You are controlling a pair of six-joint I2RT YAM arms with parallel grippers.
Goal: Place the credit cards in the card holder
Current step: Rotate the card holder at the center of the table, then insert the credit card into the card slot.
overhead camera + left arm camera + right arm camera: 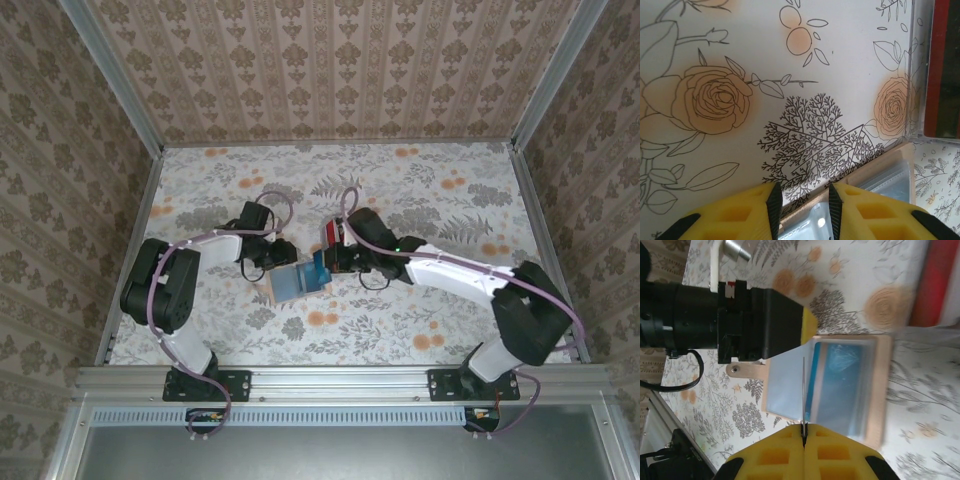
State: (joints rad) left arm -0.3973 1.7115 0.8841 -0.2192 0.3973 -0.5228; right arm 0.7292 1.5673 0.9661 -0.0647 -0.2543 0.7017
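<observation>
**Lining up the slide-in**

Right claw (803,432) clenched on a card (803,390), seen edge-on, long axis running up-frame over the open card holder (880,390) lying mid-frame on the desk (920,450). Left claw (803,206) part open at the holder's tan edge at lower frame. Red credit cards (941,70) at upper right. Right arm (450,270) stretched in low from the lower right.

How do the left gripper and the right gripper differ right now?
The left gripper's jaws stand apart; the right gripper's are pressed shut. The left gripper is at the card holder's tan edge; the right gripper pinches a thin credit card, seen edge-on. Both have yellow fingers.
</observation>
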